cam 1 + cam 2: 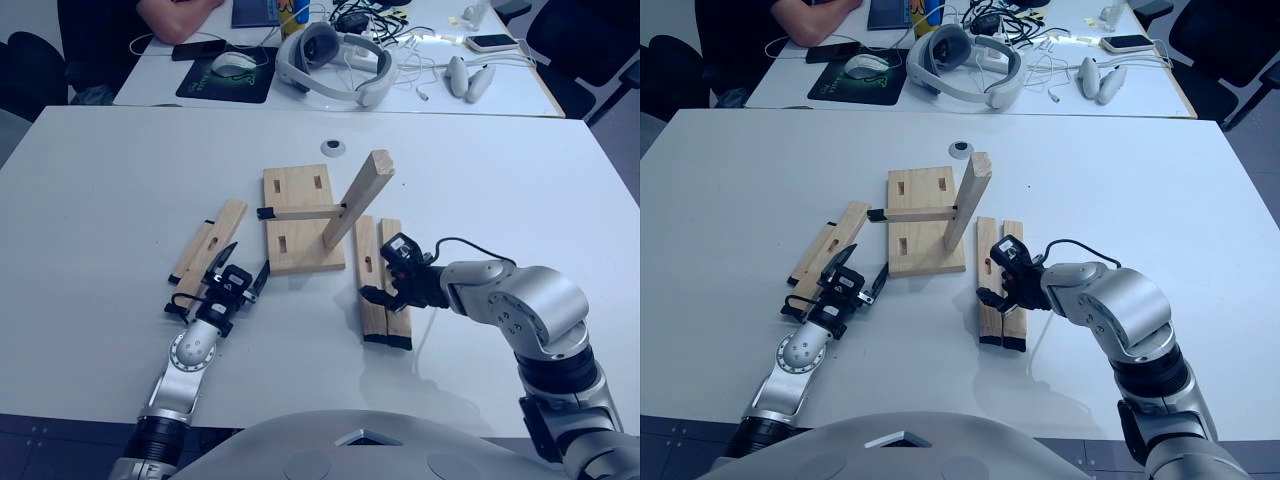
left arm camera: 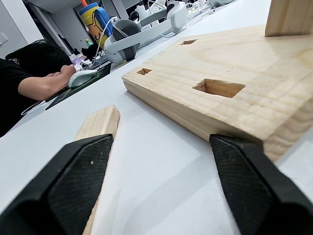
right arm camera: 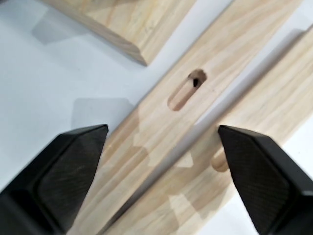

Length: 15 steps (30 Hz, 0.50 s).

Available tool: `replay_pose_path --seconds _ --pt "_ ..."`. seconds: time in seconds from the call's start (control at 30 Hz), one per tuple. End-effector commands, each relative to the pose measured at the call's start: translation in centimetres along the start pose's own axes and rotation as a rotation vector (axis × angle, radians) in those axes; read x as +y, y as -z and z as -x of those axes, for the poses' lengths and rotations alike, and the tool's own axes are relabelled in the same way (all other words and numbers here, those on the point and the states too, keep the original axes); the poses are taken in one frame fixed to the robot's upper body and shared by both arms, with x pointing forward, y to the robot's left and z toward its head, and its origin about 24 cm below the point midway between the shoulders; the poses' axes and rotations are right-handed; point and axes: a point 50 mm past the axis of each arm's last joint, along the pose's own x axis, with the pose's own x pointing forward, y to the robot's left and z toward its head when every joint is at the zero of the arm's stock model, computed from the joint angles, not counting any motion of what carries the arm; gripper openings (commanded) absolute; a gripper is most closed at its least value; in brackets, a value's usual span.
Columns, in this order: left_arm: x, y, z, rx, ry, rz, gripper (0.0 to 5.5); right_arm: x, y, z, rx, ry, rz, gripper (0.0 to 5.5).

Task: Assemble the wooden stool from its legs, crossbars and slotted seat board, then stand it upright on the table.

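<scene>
So, the seat board [image 1: 305, 252] is lying flat mid-table, slots facing up. One leg [image 1: 360, 195] is standing in it, tilting far-right, with a crossbar [image 1: 300, 211] poking left from it. The right claw [image 1: 385, 297] is hovering wide open over two legs [image 1: 375, 325] lying near-to-far right of the board. The left claw [image 1: 245, 268] is sitting wide open at the board's near-left corner, gripping nothing, beside two more pieces [image 1: 210, 245] lying diagonally.

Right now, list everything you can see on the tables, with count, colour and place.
seat board: one, pale wood, flat at table centre
leg: one, pale wood, standing in the seat board
crossbar: one, pale wood, jutting sideways from that leg
left leg and crossbar: one each, pale wood, flat left of seat board
right legs: two, pale wood, flat right of seat board
headset: one, white, rear table
left hand: one, black, open beside left leg and crossbar
right hand: one, black, open over right legs
</scene>
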Motion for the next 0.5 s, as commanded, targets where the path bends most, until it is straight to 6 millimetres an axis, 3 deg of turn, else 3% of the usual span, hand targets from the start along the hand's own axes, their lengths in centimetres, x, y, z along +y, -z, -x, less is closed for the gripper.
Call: replay_pose_path --seconds 0.03,0.5 --pt "-0.4 0.39 0.1 0.022 0.021 -0.004 3.66 0.79 1.63 -0.61 0.074 -0.108 -0.06 4.18" --pt "-0.64 0.49 0.25 0.026 0.018 0.001 3.66 0.21 1.53 -1.1 0.057 -0.051 -0.132 4.18"
